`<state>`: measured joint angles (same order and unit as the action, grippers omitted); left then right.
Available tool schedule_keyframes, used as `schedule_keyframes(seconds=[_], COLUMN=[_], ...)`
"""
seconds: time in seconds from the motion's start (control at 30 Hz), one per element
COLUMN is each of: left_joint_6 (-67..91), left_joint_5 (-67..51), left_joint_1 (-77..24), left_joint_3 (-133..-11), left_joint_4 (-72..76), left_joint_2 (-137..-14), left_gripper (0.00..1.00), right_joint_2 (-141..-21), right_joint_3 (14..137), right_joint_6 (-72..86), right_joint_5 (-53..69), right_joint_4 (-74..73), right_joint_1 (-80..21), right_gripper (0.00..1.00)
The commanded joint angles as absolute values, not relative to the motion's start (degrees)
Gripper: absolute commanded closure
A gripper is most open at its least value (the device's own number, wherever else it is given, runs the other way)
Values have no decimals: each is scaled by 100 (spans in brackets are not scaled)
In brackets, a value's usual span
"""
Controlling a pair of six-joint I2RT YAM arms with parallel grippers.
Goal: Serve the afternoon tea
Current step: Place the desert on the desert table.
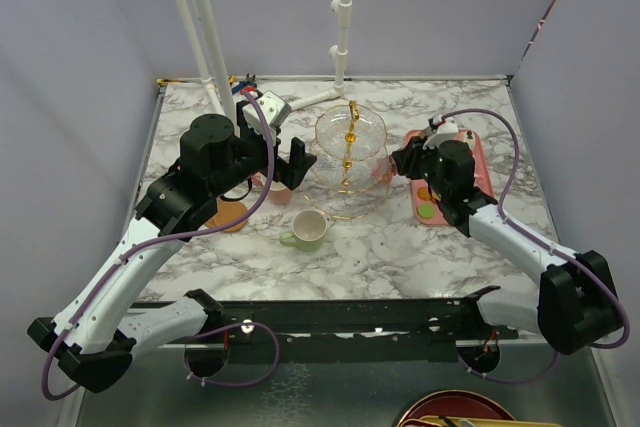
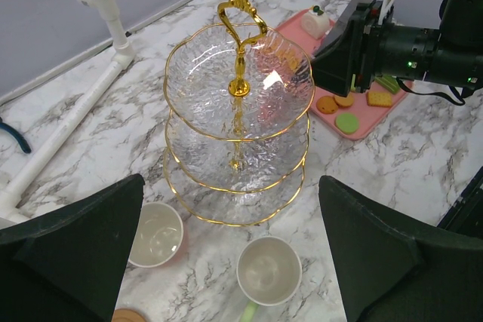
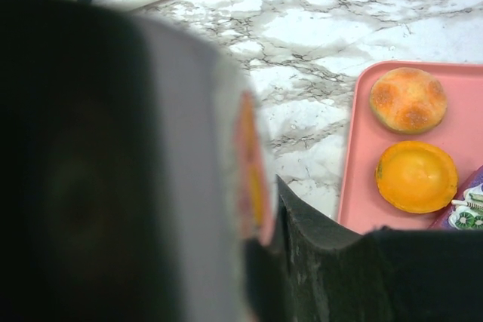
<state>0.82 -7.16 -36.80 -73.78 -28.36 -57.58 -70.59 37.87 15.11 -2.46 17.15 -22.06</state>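
Left fingers (image 2: 75, 246) spread wide, empty, before clear glass three-tier gold-stemmed stand (image 2: 198, 115); right fingers (image 3: 324, 262) part-open, empty.

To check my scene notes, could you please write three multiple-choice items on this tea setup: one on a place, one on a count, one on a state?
1. Where does the pale-green mug stand?
A) held up in the air
B) on the marble table, nearer the arms than the glass stand
C) on the stand's top tier

2. How many tiers has the glass stand?
A) three
B) two
C) four

3. How is the left pincer?
A) shut and empty
B) shut on a spoon
C) wide open, gripping nothing

Answers:
1 B, the mug sits on bare marble on the stand's near side.
2 A, three gold-rimmed glass plates are stacked on the stem.
3 C, its fingers stand far apart.
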Motion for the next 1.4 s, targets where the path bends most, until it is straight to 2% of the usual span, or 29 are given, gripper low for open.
schedule_keyframes(seconds=[0.0, 0.27, 1.37], left_joint_6=[62, 79, 131], left_joint_5=[-867, -907, -1099], left_joint_1=[-3638, -3622, -3595], left_joint_3=[-7440, -7384, -7529], left_joint_4=[-2698, -2698, -2709], left_joint_2=[-5696, -5668, -5736], left_gripper=[1, 1, 1], right_joint_2=[-6876, -6810, -6475], right_joint_3=[3707, 3685, 3481], right_joint_6=[1517, 1511, 1488], right_joint_5=[-34, 162, 274], right_joint_4=[1706, 1730, 1690], right_joint_1=[-2268, -2270, -2268], right_gripper=[56, 49, 42])
